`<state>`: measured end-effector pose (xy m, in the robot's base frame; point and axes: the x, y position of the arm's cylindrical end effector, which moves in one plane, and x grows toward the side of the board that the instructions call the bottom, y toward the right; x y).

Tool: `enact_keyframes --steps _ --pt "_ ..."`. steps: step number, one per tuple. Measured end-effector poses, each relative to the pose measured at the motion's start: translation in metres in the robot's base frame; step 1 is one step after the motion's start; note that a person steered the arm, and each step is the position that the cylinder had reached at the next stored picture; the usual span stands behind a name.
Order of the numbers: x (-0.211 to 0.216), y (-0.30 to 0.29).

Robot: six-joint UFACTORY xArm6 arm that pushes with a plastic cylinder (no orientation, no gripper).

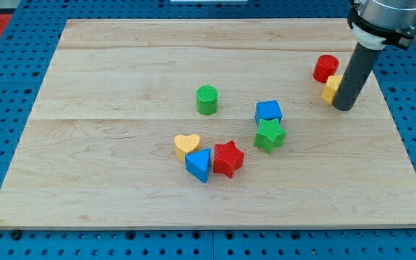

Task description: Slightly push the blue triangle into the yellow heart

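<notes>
Pale wood-grain board [121, 58]: ridged blue triangle [199, 165] touching yellow heart [187, 144] well down-left of my tip [342, 108], a bare rod grasping nothing, beside a yellow block [330, 89].

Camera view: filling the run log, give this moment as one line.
my tip: far right, beside yellow block | blue triangle block: touching yellow heart block | push: not begun
</notes>
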<state>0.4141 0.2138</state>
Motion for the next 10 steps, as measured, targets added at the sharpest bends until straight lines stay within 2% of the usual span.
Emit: enact_keyframes --steps 3,5,6,7,8,10 --pt "-0.006 0.0" --pt "0.117 -0.019" --pt "0.157 -0.078" --pt "0.174 -0.135" --pt "0.171 -0.181" --pt "0.142 -0.218"
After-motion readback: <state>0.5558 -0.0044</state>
